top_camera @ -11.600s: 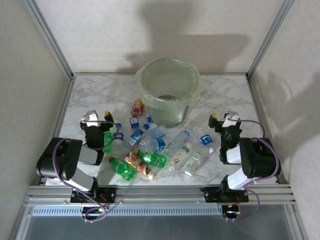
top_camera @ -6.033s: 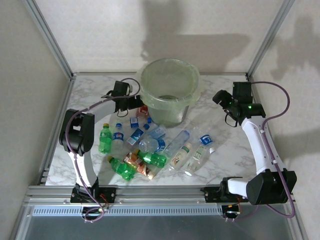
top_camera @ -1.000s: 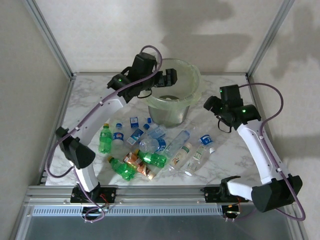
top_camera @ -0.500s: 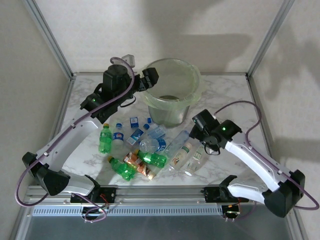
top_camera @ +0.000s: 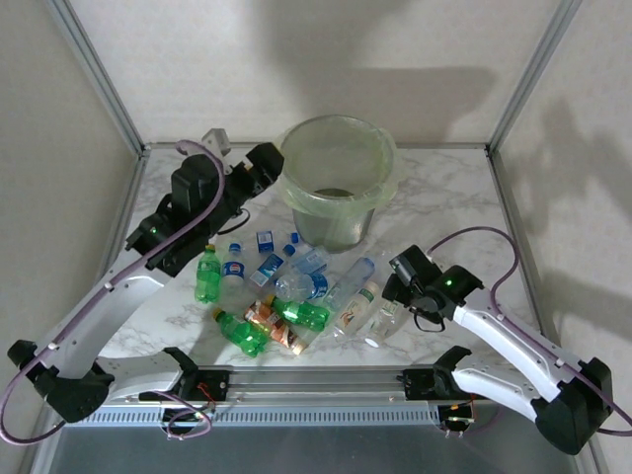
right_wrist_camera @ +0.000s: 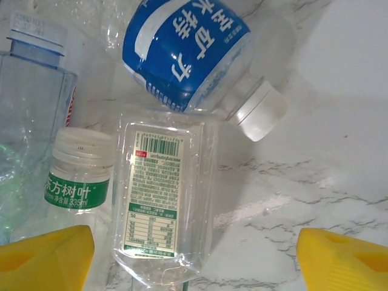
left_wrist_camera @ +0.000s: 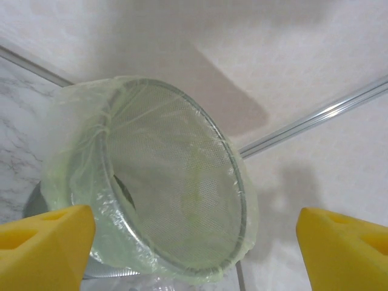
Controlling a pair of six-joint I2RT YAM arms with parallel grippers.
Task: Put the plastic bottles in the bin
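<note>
Under the right wrist camera, the right gripper point(right_wrist_camera: 194, 257) shows as two yellow tips at the bottom corners, spread wide and pinching nothing. Between them lies a flat clear bottle point(right_wrist_camera: 160, 200), its lower end cut off by the frame edge. A blue-labelled bottle point(right_wrist_camera: 188, 51) touches its top, and a green-labelled bottle point(right_wrist_camera: 79, 179) lies just beside it on the left. The left gripper point(left_wrist_camera: 194, 239) is also spread and empty, facing the bin point(left_wrist_camera: 236, 182). From above, the bin stands at the back of the marble table point(top_camera: 444, 188), with the bottle pile point(top_camera: 296, 296) in front. The right arm covers the pile's right edge. A dark patch point(top_camera: 336, 193) sits at the bin's bottom; I cannot identify it.
</note>
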